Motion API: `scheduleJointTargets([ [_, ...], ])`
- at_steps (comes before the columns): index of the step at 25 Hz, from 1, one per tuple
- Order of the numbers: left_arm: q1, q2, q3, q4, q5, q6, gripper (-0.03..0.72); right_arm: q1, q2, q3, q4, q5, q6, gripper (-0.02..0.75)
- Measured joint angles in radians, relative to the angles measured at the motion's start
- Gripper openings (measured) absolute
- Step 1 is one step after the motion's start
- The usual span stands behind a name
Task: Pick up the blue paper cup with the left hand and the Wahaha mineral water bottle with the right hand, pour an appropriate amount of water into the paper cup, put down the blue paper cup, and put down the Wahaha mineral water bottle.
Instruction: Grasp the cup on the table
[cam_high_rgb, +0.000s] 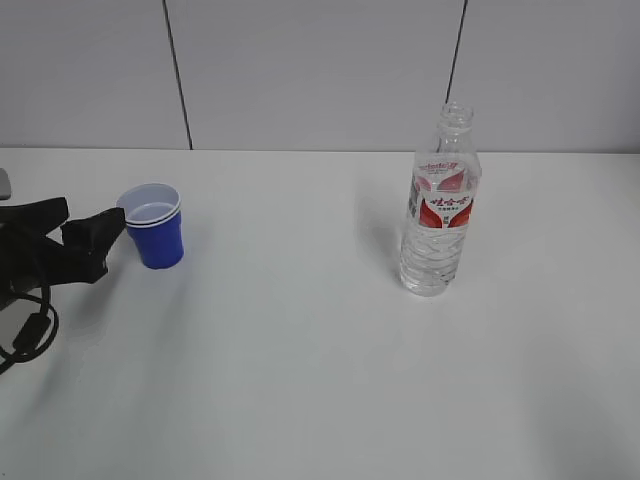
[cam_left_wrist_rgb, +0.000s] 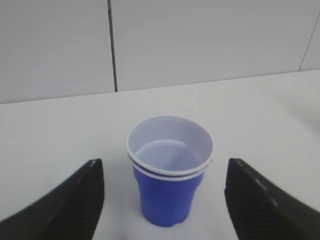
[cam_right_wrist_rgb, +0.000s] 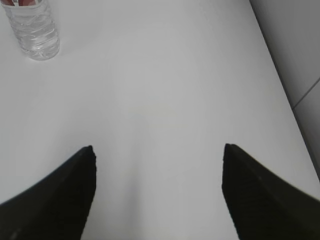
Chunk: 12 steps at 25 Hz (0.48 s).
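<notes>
Item: cup approach, left side.
We are holding the left end effector (cam_left_wrist_rgb: 162, 200) wide open and empty, the upright blue paper cup (cam_left_wrist_rgb: 169, 172) standing just ahead between its fingers; right end effector (cam_right_wrist_rgb: 157, 192) open, the Wahaha mineral water bottle (cam_high_rgb: 440, 205) well apart.

The paper cup (cam_high_rgb: 155, 230) stands left on the table (cam_high_rgb: 300, 380), the bottle (cam_high_rgb: 440, 215) well apart at right.

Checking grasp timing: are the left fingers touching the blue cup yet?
Apart. The left wrist view shows white table between each of the fingers and the blue paper cup; the left gripper is open.
</notes>
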Motion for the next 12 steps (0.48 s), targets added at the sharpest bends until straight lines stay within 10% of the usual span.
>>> scheduleJointTargets([
  [12,0.0,0.174,-0.059,-0.008,-0.002,0.037,0.571,0.0,0.0,0.0,0.0,0.0,0.002,0.587],
])
